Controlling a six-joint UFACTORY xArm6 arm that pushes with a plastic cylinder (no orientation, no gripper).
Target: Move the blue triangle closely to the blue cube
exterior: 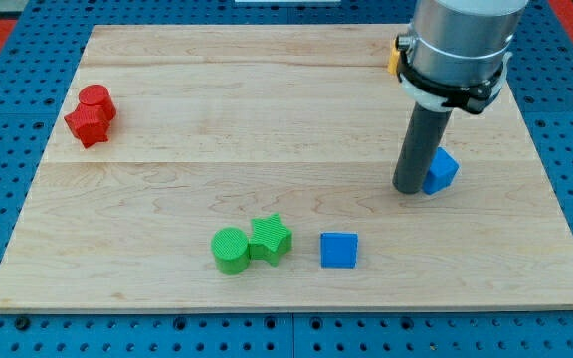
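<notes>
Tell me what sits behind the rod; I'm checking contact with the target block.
Behind my tip, toward the view's right, sits the blue triangle, touching the rod or nearly so. Its left part is covered by the rod, so actual contact cannot be seen.

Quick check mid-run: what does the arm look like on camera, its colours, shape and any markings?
A wide grey cylindrical body with a black band and white ring beneath. Below hangs a straight dark grey round rod ending at my tip. No cables or markings are visible.
</notes>
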